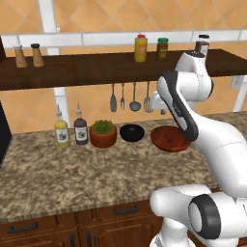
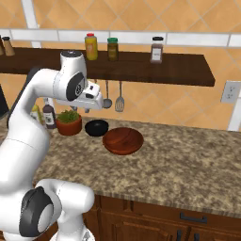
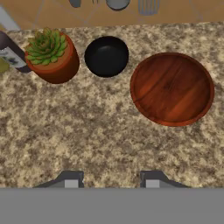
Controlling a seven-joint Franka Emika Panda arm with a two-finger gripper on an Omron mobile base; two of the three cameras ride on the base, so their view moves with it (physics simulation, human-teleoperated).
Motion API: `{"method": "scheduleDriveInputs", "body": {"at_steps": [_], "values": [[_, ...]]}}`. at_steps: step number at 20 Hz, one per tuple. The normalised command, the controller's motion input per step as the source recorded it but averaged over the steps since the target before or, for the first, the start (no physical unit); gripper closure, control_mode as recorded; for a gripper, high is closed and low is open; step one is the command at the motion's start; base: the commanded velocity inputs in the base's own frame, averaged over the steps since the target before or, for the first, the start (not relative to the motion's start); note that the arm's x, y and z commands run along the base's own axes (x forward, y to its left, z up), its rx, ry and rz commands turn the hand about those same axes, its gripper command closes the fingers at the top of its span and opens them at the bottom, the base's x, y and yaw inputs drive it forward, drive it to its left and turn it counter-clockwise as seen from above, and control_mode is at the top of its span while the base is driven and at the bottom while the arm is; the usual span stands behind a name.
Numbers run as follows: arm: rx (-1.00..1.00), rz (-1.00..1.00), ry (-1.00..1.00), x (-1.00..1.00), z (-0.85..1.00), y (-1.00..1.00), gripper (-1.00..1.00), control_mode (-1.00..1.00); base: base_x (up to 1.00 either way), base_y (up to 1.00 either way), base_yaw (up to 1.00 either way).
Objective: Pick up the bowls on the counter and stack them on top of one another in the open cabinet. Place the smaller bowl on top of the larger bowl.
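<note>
Landmark = the terracotta pot w/ a green succulent (image 3: 51, 57), standing on the long speckled beige-brown granite counter (image 1: 72, 173) near the tiled back wall. Just beside the pot, on the side away from the bottles, sits the small round glossy black bowl (image 3: 106, 56), close but not touching. One step further along is the wide shallow reddish-brown wooden bowl (image 3: 172, 88), near the black one w/ a thin strip of counter between; it also sits a bit more fwd toward the counter's front edge. Both bowls upright, nothing inside either.

On the pot's other side: a dark-brown sauce bottle w/ a white label (image 1: 80, 129), right next to it, then a yellowish oil bottle (image 1: 61, 130) beyond that.

Above the pot, kitchen utensils (image 1: 129, 98) hang on the wall under the long dark brown wooden shelf w/o doors (image 2: 164, 68). On the shelf: two shakers (image 1: 27, 55) at the far end on the bottles' side, and a yellow jar w/ red cap (image 2: 91, 46), a dark green-lidded jar (image 2: 112, 49) and a brownish spice jar (image 2: 156, 50) over the bowls' side.

The white arm's two-finger gripper (image 3: 109, 178) hangs over bare counter in front of the pot and bowls, well apart from them, fingers parted about halfway w/ nothing between.
</note>
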Motion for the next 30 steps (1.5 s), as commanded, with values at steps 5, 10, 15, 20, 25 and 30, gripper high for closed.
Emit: {"method": "scheduleDriveInputs", "body": {"at_steps": [5, 10, 15, 20, 25, 30], "values": [[0.02, 0.0, 0.01, -0.22, -0.18, 0.0, -1.0, -1.0, 0.0, 0.0, 0.0], [0.07, -0.05, 0.1, -0.21, -0.81, 0.02, -1.0, -1.0, 0.0, 0.0, 0.0], [0.13, -0.33, 0.02, 0.07, -0.98, 0.48, -1.0, -1.0, 0.0, 0.0, 0.0], [0.17, -0.4, 0.0, 0.53, -0.57, 0.19, -1.0, -1.0, 0.0, 0.0, 0.0], [0.11, -0.19, 0.07, 0.82, -0.31, 0.0, -1.0, -1.0, 0.0, 0.0, 0.0], [0.11, -0.07, 0.06, 0.84, -0.12, -0.02, -1.0, -1.0, 0.0, 0.0, 0.0]]}}
